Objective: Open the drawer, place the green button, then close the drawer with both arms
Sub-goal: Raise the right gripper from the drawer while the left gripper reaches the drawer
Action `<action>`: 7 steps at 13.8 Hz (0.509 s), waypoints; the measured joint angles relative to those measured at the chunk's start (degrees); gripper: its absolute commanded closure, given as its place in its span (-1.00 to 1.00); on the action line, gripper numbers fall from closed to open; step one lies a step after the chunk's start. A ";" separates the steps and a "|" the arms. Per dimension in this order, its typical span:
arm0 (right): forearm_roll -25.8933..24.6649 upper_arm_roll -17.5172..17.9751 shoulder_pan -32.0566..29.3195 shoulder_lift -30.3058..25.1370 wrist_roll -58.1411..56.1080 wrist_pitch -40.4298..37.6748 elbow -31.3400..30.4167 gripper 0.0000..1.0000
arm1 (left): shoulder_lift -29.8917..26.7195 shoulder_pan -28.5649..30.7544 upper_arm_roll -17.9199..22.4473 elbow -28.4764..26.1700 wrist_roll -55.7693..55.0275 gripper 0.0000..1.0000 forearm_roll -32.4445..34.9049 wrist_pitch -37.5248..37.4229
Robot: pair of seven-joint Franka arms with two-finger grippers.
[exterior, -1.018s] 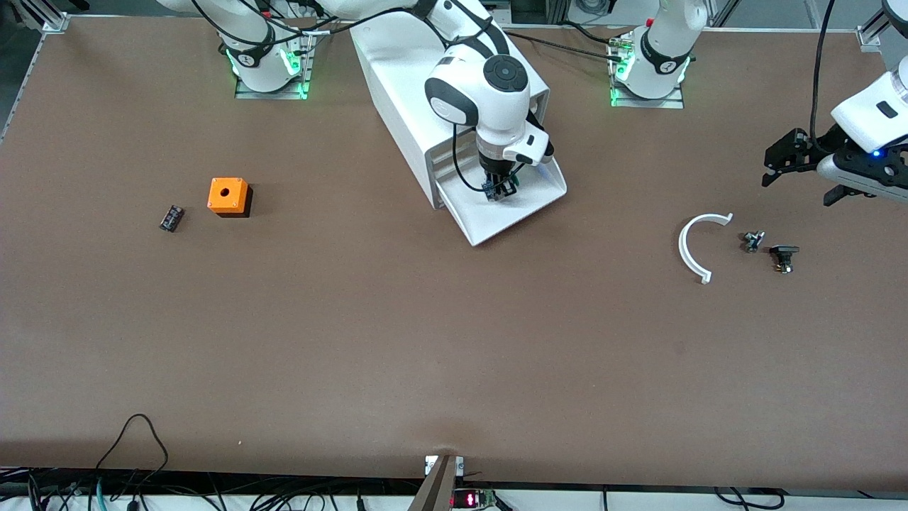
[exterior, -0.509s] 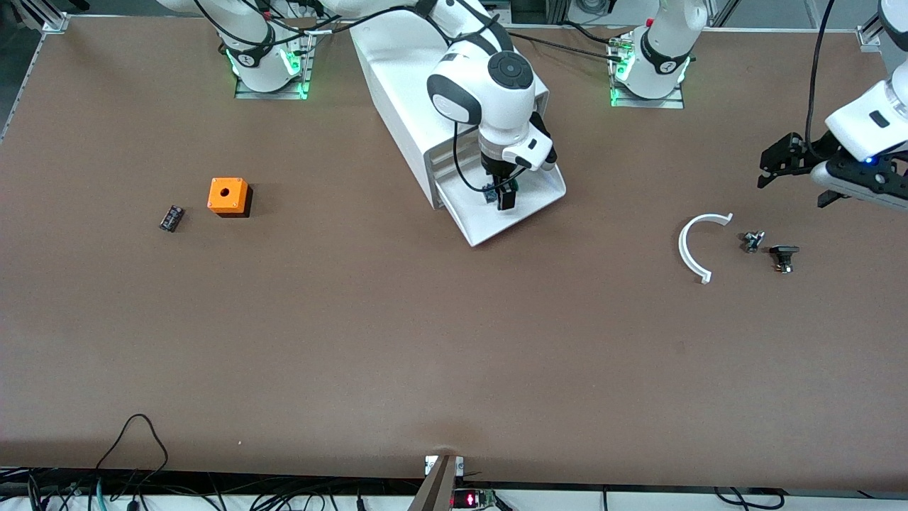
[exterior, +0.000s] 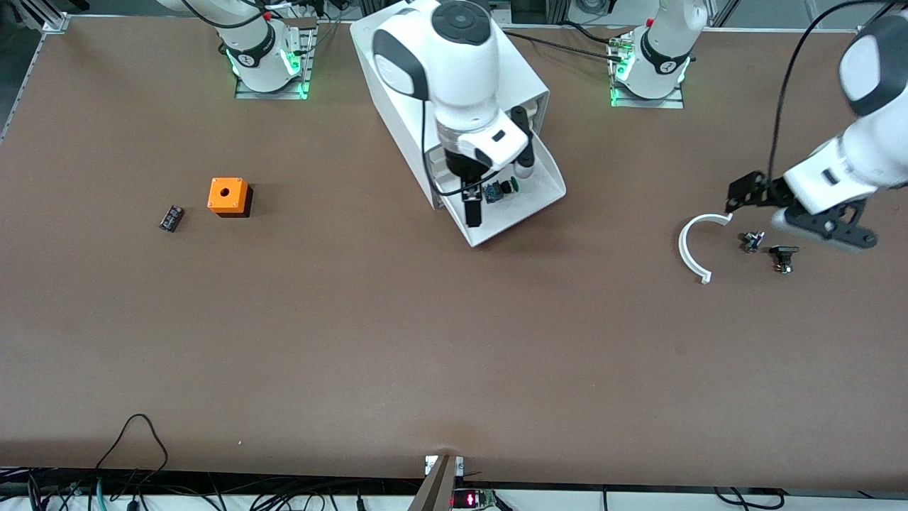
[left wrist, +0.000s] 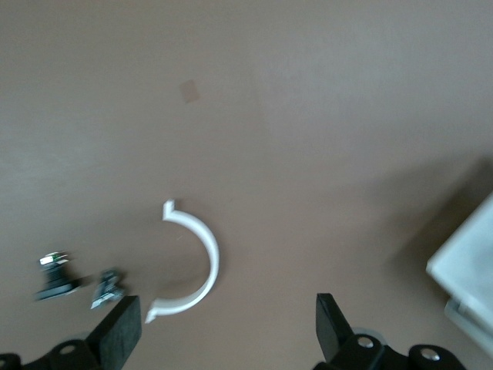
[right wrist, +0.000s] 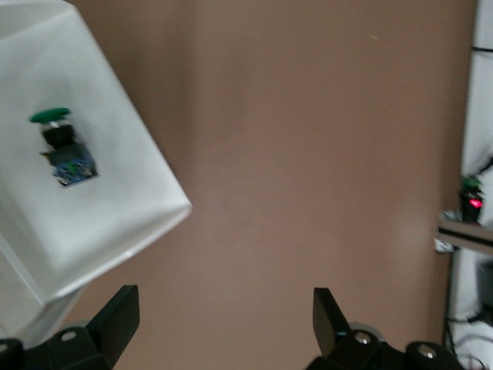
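Observation:
The drawer (exterior: 528, 206) of the white cabinet (exterior: 390, 121) is pulled open toward the front camera. The green-capped button (exterior: 499, 190) lies on its side in the drawer, and it shows in the right wrist view (right wrist: 63, 146) inside the tray (right wrist: 100, 231). My right gripper (exterior: 493, 196) hangs open and empty above the drawer; its fingers stand wide apart in the right wrist view (right wrist: 225, 320). My left gripper (exterior: 762, 209) is open and empty in the air over the table toward the left arm's end, above a white arc; its own view (left wrist: 227, 324) shows it.
A white arc piece (exterior: 694, 248) (left wrist: 199, 266) and two small dark parts (exterior: 753, 241) (exterior: 784, 256) lie below the left gripper. An orange cube with a hole (exterior: 228, 195) and a small black part (exterior: 171, 217) lie toward the right arm's end. The cabinet's plain top sits above the open drawer.
The right gripper let go of the button, which now lies in the drawer, and rose with its fingers open. The left arm swung down toward the white arc.

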 measured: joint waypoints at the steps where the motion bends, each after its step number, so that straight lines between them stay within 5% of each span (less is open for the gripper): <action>1: 0.04 -1.17 -0.87 -0.87 0.00 0.01 0.01 -1.00 | 2.46 -1.25 -0.71 -0.05 -3.90 -1.00 -0.30 2.97; 7: 0.31 -8.72 -4.21 -4.25 18.78 -3.20 -4.60 -1.00 | 15.61 -11.84 -4.37 -2.20 -29.63 -1.00 -0.34 23.26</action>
